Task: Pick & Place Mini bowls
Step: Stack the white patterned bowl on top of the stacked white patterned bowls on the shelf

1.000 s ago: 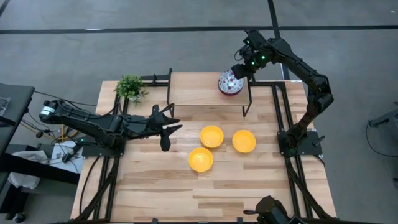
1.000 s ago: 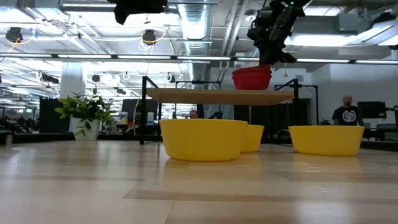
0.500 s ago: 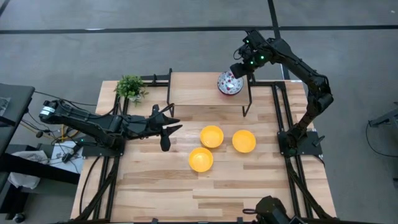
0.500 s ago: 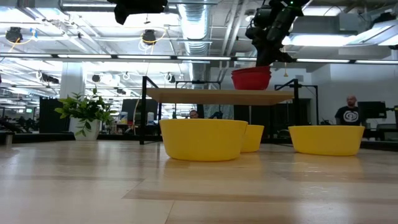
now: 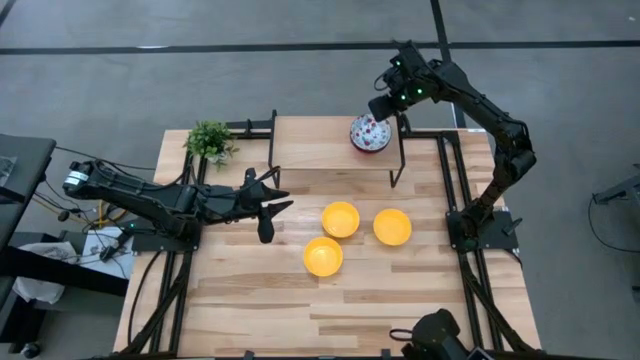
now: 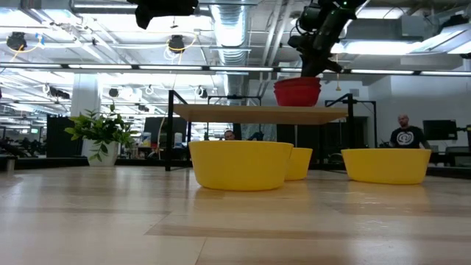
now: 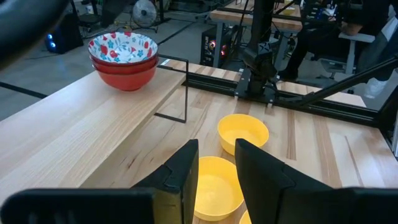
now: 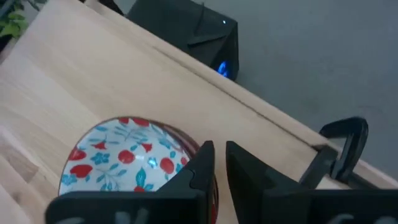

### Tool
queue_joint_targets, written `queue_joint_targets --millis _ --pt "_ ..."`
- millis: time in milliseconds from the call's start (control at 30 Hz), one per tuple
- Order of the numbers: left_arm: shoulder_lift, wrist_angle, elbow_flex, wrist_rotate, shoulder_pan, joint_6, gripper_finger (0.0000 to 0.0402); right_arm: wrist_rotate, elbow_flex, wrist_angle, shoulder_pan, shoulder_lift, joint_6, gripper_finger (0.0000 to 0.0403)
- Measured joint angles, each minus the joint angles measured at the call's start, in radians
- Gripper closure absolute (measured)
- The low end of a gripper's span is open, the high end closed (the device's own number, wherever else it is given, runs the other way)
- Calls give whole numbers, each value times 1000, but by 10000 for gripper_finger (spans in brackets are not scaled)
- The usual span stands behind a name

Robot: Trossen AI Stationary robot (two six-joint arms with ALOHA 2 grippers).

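Note:
Floral mini bowls, white inside with red and blue speckle and red outside, sit nested in a stack (image 5: 369,132) (image 7: 123,56) (image 6: 297,92) on the raised wooden shelf (image 5: 320,143). My right gripper (image 5: 386,106) (image 8: 219,163) hovers just above the stack's far-right rim, its fingers a narrow gap apart, holding nothing. Three yellow mini bowls (image 5: 340,218) (image 5: 392,227) (image 5: 323,256) stand upright on the table. My left gripper (image 5: 278,199) (image 7: 217,168) waits above the table to the left of them, fingers slightly apart.
A small green potted plant (image 5: 209,140) stands at the table's far left corner. The shelf rests on thin black metal legs (image 5: 397,165). Bare wood lies near the table's front edge (image 5: 330,310). A person (image 6: 402,134) is in the room behind.
My right gripper has risen a little off the floral stack and drawn slightly toward the table's far edge. The stack has stayed in place on the shelf.

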Motion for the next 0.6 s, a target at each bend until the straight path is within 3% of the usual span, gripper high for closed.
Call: queue_joint_targets --millis 133,400,600 --pt "0 0 0 0 0 0 297 52 0 51 0 -4 -5 396" --pt "0 0 0 0 0 0 297 421 0 138 42 2 -127 401" --pt "0 0 0 0 0 0 297 573 -1 173 77 23 -232 402"
